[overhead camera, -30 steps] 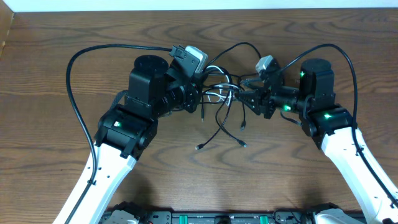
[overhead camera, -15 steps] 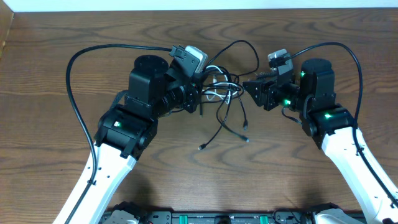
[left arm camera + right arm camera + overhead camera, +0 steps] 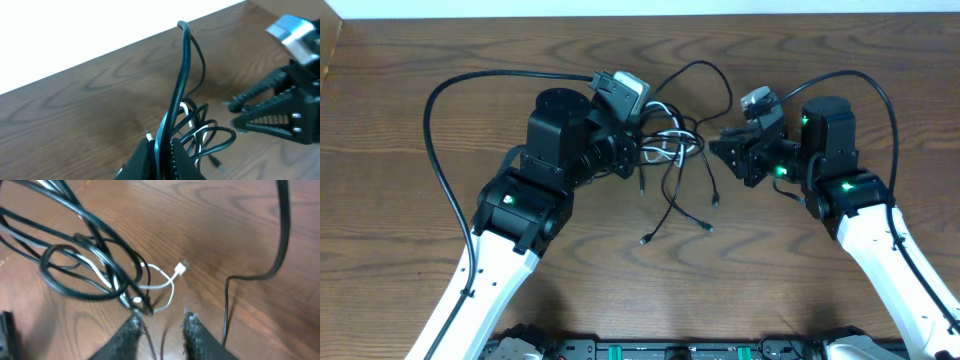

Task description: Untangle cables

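A tangle of thin black cables point(image 3: 678, 160) with one white cable point(image 3: 665, 142) hangs over the middle of the table between my two arms. My left gripper point(image 3: 636, 157) is shut on one black cable point(image 3: 181, 75), which rises from the jaws point(image 3: 162, 150) and loops back down into the tangle. My right gripper point(image 3: 720, 148) is open at the tangle's right side. In the right wrist view its fingertips point(image 3: 161, 322) hang well above the wood, with the white cable point(image 3: 162, 286) and its plug point(image 3: 183, 266) just ahead and thin black strands running between the fingers.
Loose cable ends with small plugs point(image 3: 645, 238) dangle toward the front above the wooden table point(image 3: 410, 110). A thick black arm wire point(image 3: 438, 150) arcs at the left, another point(image 3: 886, 95) at the right. The table's far edge meets a white wall.
My right gripper drew back up and right from the tangle, then came down a little toward it. The cable loop at the back shifted. My left gripper stayed in place, shut on its cable.
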Robot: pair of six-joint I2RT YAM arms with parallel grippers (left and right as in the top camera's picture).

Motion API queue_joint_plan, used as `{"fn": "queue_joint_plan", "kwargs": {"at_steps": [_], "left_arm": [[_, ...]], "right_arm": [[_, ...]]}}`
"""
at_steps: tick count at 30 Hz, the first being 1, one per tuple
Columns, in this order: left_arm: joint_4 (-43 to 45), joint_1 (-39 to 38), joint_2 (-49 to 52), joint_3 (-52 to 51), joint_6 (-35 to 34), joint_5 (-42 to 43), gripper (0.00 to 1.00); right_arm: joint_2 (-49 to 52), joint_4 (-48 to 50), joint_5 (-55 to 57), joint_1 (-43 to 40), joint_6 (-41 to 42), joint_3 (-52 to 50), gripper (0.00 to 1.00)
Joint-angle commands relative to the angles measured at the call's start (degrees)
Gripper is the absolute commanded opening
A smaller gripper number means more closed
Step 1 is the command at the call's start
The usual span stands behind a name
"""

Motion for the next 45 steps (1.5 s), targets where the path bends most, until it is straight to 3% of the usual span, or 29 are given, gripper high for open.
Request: {"fn": "queue_joint_plan", "kwargs": {"at_steps": [1,10,14,31,39,45], "left_arm": [[0.72,0.22,-0.11,0.55,-0.94,-2.78,0.08],[2.91,0.22,-0.11,0.55,-6.58,-2.73,0.08],[3.74,0.22,-0.11,0.55,-9.29,-1.31,0.07],[3.72,0.22,-0.11,0.55,-9.7,9.53,0.08],[3.76,0.22,-0.11,0.55,-10.43,15.02,0.08],[3.76,0.22,-0.11,0.55,-10.62,17.49,0.08]], "right_arm": [[-0.81,-0.28,-1.36,-0.17,-1.31,0.31,0.21],[-0.81,-0.31,-3.87,0.2,-2.43,0.31,0.18],[-0.79,0.11,-4.15,0.42,-2.84,0.31,0.27],[-0.79,2.03,-2.62,1.68,-2.82,0.31,0.25],[-0.79,1.7,-0.46,1.7,-2.82,0.31,0.56],[-0.68,1.75,-0.48,1.7,-2.82,0.31,0.65]]}}
